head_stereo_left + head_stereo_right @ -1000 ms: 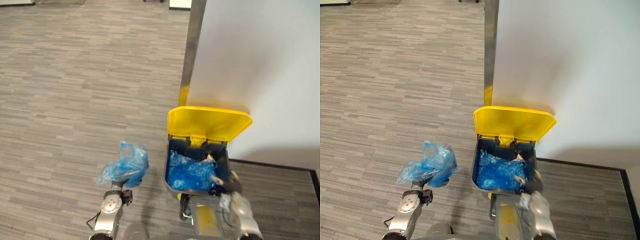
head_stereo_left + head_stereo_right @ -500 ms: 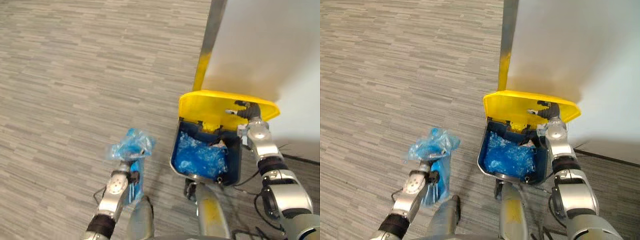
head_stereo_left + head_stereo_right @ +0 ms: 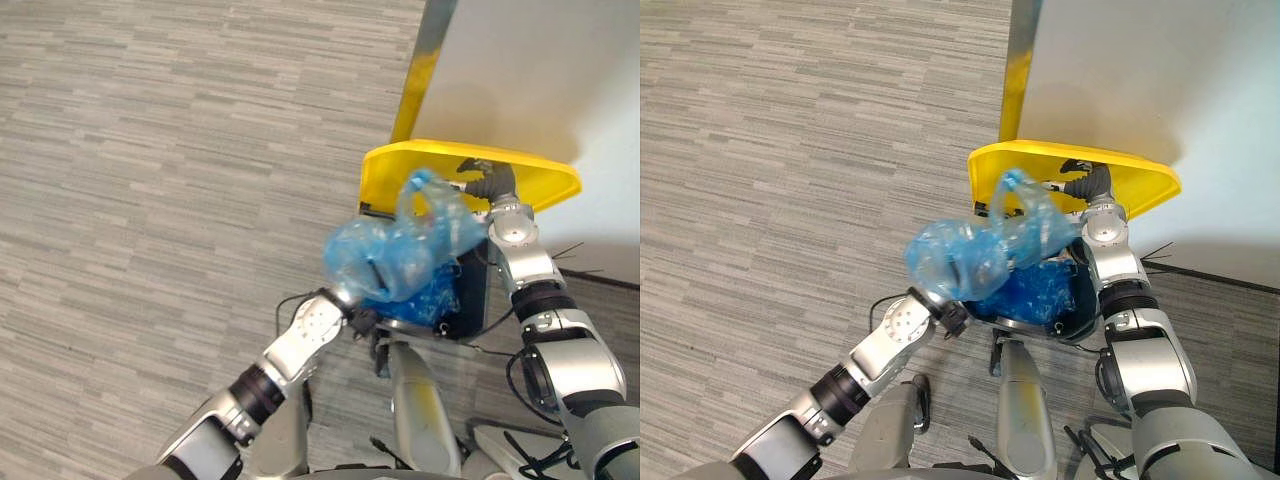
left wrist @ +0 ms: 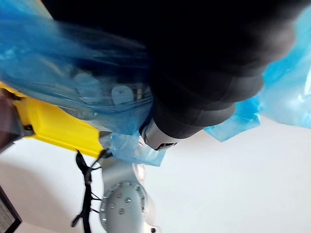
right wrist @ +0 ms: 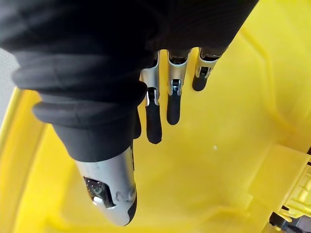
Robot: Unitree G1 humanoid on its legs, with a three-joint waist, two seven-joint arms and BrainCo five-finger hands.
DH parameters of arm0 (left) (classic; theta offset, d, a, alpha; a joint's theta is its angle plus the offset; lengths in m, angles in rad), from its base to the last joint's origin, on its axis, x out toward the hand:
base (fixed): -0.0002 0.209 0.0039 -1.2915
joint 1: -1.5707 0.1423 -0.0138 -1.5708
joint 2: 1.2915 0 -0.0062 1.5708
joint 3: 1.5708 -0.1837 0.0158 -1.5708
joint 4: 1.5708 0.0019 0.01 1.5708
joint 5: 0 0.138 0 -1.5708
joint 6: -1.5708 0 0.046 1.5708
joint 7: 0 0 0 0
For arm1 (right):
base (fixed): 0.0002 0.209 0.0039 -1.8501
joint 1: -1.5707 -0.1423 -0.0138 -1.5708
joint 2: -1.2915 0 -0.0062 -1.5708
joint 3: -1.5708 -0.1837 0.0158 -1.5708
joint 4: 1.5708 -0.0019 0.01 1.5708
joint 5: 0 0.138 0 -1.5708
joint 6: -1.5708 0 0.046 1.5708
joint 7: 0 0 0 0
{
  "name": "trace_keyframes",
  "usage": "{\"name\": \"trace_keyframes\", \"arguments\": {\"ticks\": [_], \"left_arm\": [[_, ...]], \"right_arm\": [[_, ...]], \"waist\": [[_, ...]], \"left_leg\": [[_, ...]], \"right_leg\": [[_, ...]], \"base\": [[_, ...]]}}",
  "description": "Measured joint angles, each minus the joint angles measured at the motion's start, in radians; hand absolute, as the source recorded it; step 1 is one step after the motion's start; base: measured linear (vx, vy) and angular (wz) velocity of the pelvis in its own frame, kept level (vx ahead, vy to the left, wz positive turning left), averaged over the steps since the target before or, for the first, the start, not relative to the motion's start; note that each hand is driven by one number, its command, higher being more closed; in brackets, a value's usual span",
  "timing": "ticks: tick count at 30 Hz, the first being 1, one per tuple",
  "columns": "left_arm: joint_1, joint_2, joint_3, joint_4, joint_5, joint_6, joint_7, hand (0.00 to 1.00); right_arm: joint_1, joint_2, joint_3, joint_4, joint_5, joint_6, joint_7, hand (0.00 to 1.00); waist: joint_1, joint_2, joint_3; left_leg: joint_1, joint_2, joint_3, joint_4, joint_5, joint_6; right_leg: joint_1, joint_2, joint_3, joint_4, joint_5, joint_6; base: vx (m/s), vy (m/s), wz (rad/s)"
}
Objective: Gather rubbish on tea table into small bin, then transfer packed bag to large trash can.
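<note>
You have the crumpled blue plastic rubbish bag (image 3: 400,250) up in the air, right over the open mouth of the large dark trash can (image 3: 472,290). It is above the can's rim and not yet inside. Your left hand (image 4: 194,97) sits under the bag at the can's near edge, with the plastic draped over it (the grip is buried in the blue film, so you cannot tell how it is closed). A loop at the bag's top stands up in front of the can's yellow plastic lid (image 3: 545,185). That lid is tipped up and back toward the white wall panel (image 3: 540,70) behind the can. Your right hand (image 3: 488,183) is at the lid's inner face. Its fingers (image 5: 153,119) are released and straight, with the dark tips against the yellow plastic, grasping nothing. Inside the can you see a blue plastic liner (image 3: 1035,295), just below the hanging bag. The can stands on a grey striped carpet floor (image 3: 150,150).
</note>
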Motion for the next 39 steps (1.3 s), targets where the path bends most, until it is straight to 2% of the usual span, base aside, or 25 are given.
{"name": "trace_keyframes", "arguments": {"ticks": [2, 5, 8, 10, 12, 16, 17, 22, 26, 29, 31, 34, 37, 39], "left_arm": [[-0.078, -0.024, 0.001, 0.072, 0.011, -0.004, 0.012, 1.0], [-0.172, -0.048, 0.005, 0.198, 0.049, -0.006, 0.063, 1.0], [-0.213, -0.057, 0.015, 0.322, 0.108, -0.005, 0.099, 1.0], [-0.26, -0.076, 0.03, 0.442, 0.183, 0.012, 0.119, 1.0], [-0.272, -0.095, 0.052, 0.496, 0.208, 0.017, 0.131, 1.0], [-0.294, -0.131, 0.059, 0.613, 0.301, 0.052, 0.131, 1.0], [-0.296, -0.134, 0.059, 0.623, 0.317, 0.055, 0.131, 0.0], [-0.307, -0.155, 0.143, 0.651, 0.425, 0.093, 0.135, 0.0], [-0.306, -0.156, 0.227, 0.652, 0.496, 0.119, 0.156, 0.0], [-0.299, -0.156, 0.236, 0.651, 0.551, 0.134, 0.156, 0.0], [-0.297, -0.158, 0.24, 0.648, 0.585, 0.138, 0.159, 0.0], [-0.268, -0.157, 0.272, 0.633, 0.6, 0.145, 0.181, 0.0], [-0.203, -0.149, 0.272, 0.606, 0.584, 0.15, 0.192, 0.0], [-0.174, -0.137, 0.266, 0.6, 0.567, 0.15, 0.194, 0.0]], "right_arm": [[0.0, -0.001, 0.018, -0.015, 0.0, 0.0, 0.0, 0.0], [-0.015, 0.0, 0.027, -0.058, 0.0, 0.0, 0.0, 0.0], [-0.066, 0.002, 0.069, -0.058, -0.001, 0.0, 0.001, 0.0], [-0.109, 0.002, 0.081, -0.058, -0.002, -0.002, 0.0, 0.0], [-0.127, 0.002, 0.087, -0.063, -0.002, -0.003, 0.0, 0.0], [-0.126, 0.005, 0.085, -0.184, -0.001, -0.003, -0.001, 0.0], [-0.126, 0.005, 0.083, -0.209, -0.001, -0.003, -0.002, 0.0], [-0.123, 0.029, 0.059, -0.367, 0.03, -0.009, -0.014, 0.0], [-0.118, 0.085, 0.065, -0.439, 0.038, -0.013, -0.027, 0.0], [-0.089, 0.098, 0.065, -0.483, 0.036, -0.032, -0.027, 0.0], [-0.048, 0.105, 0.071, -0.513, 0.026, -0.047, -0.026, 0.0], [0.014, 0.112, 0.103, -0.528, -0.007, -0.047, -0.02, 0.0], [0.125, 0.114, 0.1, -0.554, -0.035, -0.05, -0.015, 0.0], [0.19, 0.112, 0.092, -0.548, -0.052, -0.05, 0.001, 0.0]], "waist": [[-0.019, -0.004, 0.011], [-0.029, -0.008, 0.048], [-0.041, -0.013, 0.06], [-0.046, -0.021, 0.07], [-0.045, -0.022, 0.071], [-0.046, -0.027, 0.096], [-0.046, -0.027, 0.102], [-0.045, -0.031, 0.132], [-0.039, -0.031, 0.141], [-0.034, -0.03, 0.141], [-0.015, -0.031, 0.14], [-0.013, -0.031, 0.14], [-0.015, -0.036, 0.137], [-0.018, -0.042, 0.132]], "left_leg": [[0.0, 0.002, -0.001, 0.003, 0.001, -0.002], [0.001, 0.003, 0.009, 0.018, -0.001, -0.001], [-0.021, 0.008, 0.026, 0.032, -0.006, -0.006], [-0.053, 0.014, 0.051, 0.047, -0.009, -0.009], [-0.083, 0.028, 0.065, 0.074, -0.024, -0.009], [-0.146, 0.061, 0.102, 0.146, -0.061, -0.008], [-0.158, 0.064, 0.104, 0.16, -0.068, -0.007], [-0.263, 0.09, 0.117, 0.26, -0.111, -0.003], [-0.271, 0.103, 0.149, 0.294, -0.128, 0.005], [-0.27, 0.115, 0.166, 0.309, -0.135, 0.006], [-0.255, 0.115, 0.178, 0.307, -0.138, 0.009], [-0.195, 0.115, 0.189, 0.277, -0.135, 0.006], [-0.116, 0.11, 0.193, 0.217, -0.117, -0.023], [-0.073, 0.1, 0.189, 0.175, -0.091, -0.028]], "right_leg": [[0.002, 0.015, 0.055, 0.002, -0.003, -0.005], [0.0, 0.017, 0.066, 0.003, -0.003, -0.004], [-0.03, 0.031, 0.086, -0.001, 0.0, 0.009], [-0.069, 0.041, 0.101, -0.005, 0.007, 0.019], [-0.097, 0.057, 0.11, -0.003, 0.014, 0.028], [-0.161, 0.088, 0.123, 0.023, 0.026, 0.013], [-0.172, 0.09, 0.124, 0.031, 0.026, 0.013], [-0.271, 0.101, 0.128, 0.086, 0.024, 0.01], [-0.285, 0.102, 0.143, 0.106, 0.021, 0.006], [-0.284, 0.101, 0.145, 0.114, 0.021, 0.006], [-0.279, 0.1, 0.153, 0.121, 0.021, 0.005], [-0.236, 0.093, 0.148, 0.126, 0.011, -0.009], [-0.176, 0.07, 0.123, 0.128, -0.012, -0.009], [-0.141, 0.05, 0.109, 0.133, -0.029, -0.014]], "base": [[0.03, -0.008, 0.03], [-0.02, -0.014, -0.06], [-0.05, -0.033, -0.19], [-0.04, -0.043, -0.33], [-0.01, -0.032, -0.36], [0.03, -0.007, -0.31], [0.02, 0.003, -0.24], [0.01, 0.02, -0.13], [0.01, 0.034, -0.09], [0.0, 0.02, -0.04], [0.0, 0.021, -0.07], [0.02, -0.008, 0.02], [0.06, -0.053, 0.21], [0.06, -0.071, 0.42]]}}
